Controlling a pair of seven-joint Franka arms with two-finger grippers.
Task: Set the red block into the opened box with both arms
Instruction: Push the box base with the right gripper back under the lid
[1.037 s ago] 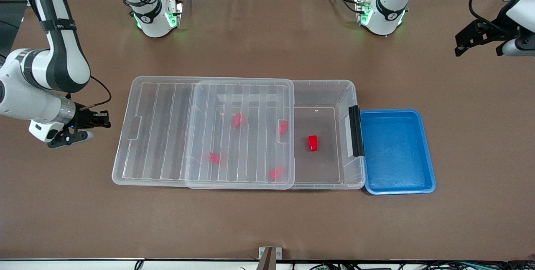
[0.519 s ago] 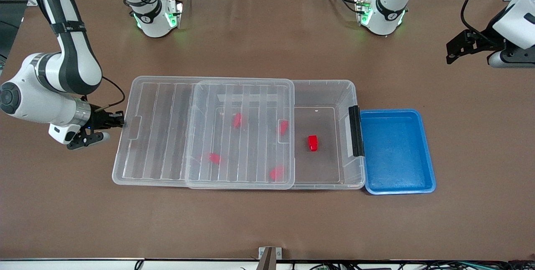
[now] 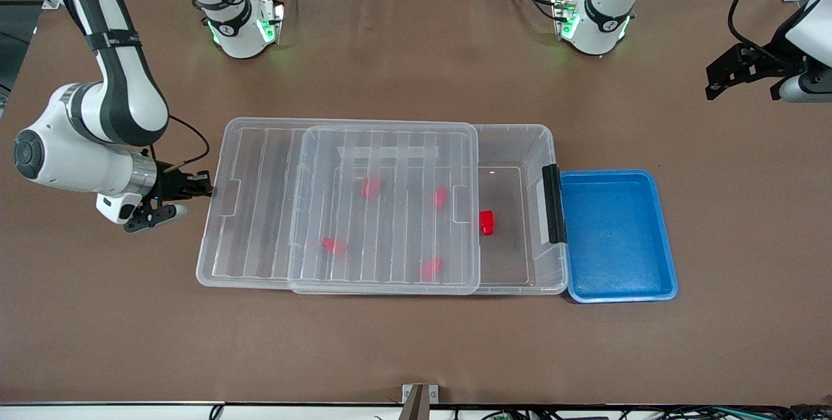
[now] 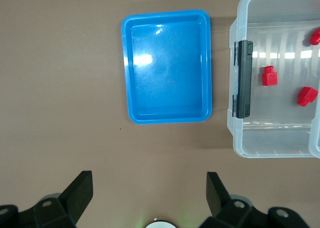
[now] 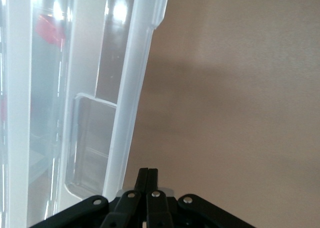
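A blue tray (image 3: pixel 617 236) — shallow, rectangular, with rounded corners and a raised rim — lies flat on the brown worktop (image 3: pixel 416 342) toward the left arm's end, its glossy floor catching a bright glare in the left wrist view (image 4: pixel 167 66). Four small red pieces (image 3: pixel 371 187) show blurred through ribbed clear plastic in the front view, though the left wrist view shows two of them plainly — two lie farther from the front camera, two (image 3: pixel 430 268) nearer. A small metal bracket (image 3: pixel 419 396) sits at the worktop's nearest edge.
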